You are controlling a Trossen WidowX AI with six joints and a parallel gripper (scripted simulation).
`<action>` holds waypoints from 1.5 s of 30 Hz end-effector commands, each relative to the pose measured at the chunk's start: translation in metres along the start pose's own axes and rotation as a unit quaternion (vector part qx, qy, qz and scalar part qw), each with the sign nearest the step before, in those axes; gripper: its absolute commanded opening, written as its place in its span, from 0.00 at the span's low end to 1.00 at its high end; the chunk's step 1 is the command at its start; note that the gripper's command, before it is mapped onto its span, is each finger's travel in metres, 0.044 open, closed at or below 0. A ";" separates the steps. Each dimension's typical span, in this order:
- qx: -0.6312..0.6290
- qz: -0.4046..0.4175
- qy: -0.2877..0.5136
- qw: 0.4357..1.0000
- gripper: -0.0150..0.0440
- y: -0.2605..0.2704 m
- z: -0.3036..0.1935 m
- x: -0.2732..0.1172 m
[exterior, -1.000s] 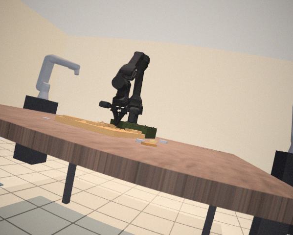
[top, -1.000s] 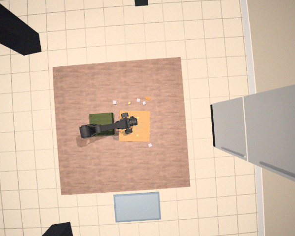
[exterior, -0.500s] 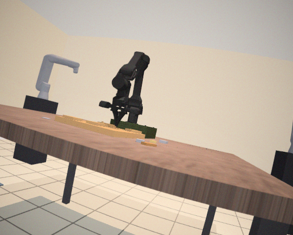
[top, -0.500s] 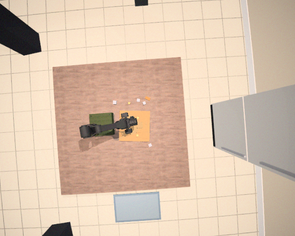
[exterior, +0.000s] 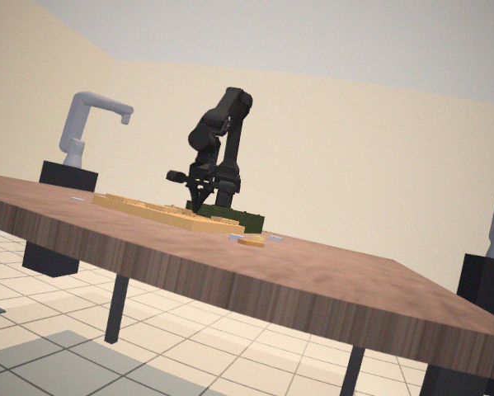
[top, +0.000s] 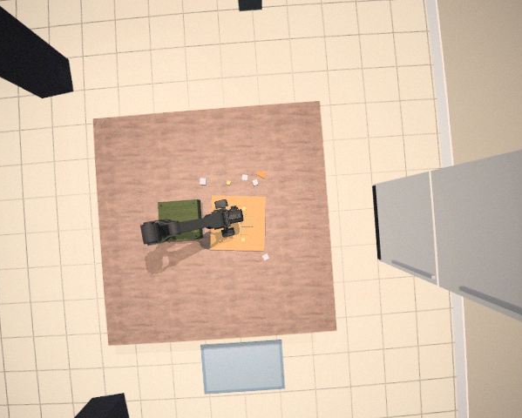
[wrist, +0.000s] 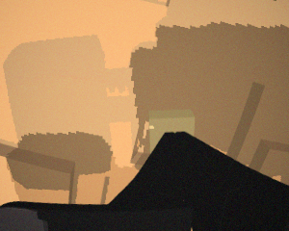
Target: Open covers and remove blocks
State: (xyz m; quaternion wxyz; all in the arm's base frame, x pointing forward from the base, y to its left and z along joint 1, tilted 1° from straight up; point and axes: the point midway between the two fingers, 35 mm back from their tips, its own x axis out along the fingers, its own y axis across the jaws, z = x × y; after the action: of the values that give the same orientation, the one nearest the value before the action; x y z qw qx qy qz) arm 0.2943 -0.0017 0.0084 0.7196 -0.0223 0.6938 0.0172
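The orange puzzle board (top: pixel 252 245) (exterior: pixel 166 218) (wrist: pixel 48 19) lies flat beneath the arm, with low raised parts on top. My gripper (exterior: pixel 195 211) (wrist: pixel 173 141) is shut and empty, pointing down with its tips low over the board; in the top view the hand hides them. In the wrist view a small pale green-yellow piece (wrist: pixel 171 121) stands just beyond the tips, partly hidden by them. Two small yellow pieces (top: pixel 243 208) (top: pixel 242 239) show on the board. Whether each cover is open cannot be told, as shadows and the arm hide much.
On the table (top: pixel 171 148) above the board in the top view lie white pieces (top: pixel 202 181) (top: pixel 244 178) (top: pixel 254 182), a yellow piece (top: pixel 227 182) and an orange piece (top: pixel 261 173). Another white piece (top: pixel 265 257) lies near the board's opposite edge. A green block (top: pixel 179 207) (exterior: pixel 251 222) stands by the arm's base.
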 end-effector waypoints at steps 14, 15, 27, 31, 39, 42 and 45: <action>0.002 -0.003 0.007 1.000 0.25 -0.001 -0.004 0.011; 0.002 -0.003 0.007 1.000 0.25 -0.001 -0.004 0.011; 0.002 -0.003 0.007 1.000 0.25 -0.014 0.005 0.012; 0.002 -0.003 0.007 1.000 0.25 -0.018 0.009 0.012; 0.002 -0.004 0.006 1.000 0.25 -0.028 0.017 0.012; 0.002 -0.004 0.006 1.000 0.25 -0.032 0.020 0.012; 0.002 -0.004 0.006 1.000 0.25 -0.036 0.023 0.012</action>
State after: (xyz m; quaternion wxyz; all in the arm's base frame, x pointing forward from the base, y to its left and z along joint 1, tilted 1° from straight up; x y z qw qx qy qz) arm 0.3153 -0.0308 0.0009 0.7176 -0.0192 0.6960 0.0146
